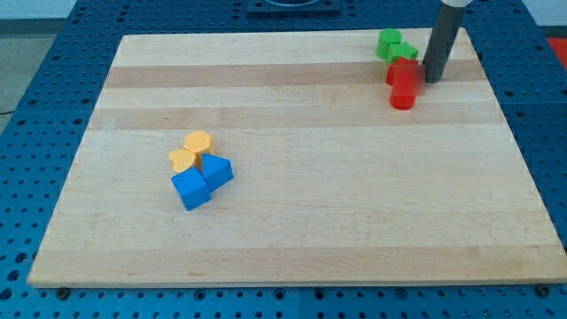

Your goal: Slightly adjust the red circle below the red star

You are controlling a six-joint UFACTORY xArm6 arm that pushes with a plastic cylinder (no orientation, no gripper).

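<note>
The red circle [404, 90] stands at the view's upper right, just below the red star [398, 69] and touching it. My tip [431, 81] is at the end of the dark rod, just right of the two red blocks and close to them. Two green blocks sit above the red star: one at the top [388, 42] and one beside it [407, 51].
A cluster lies at the view's lower left: two yellow blocks, one upper [198, 142] and one lower [182, 160], a blue cube [190, 188] and a blue triangular block [217, 169]. The wooden board [301, 177] rests on a blue pegboard table.
</note>
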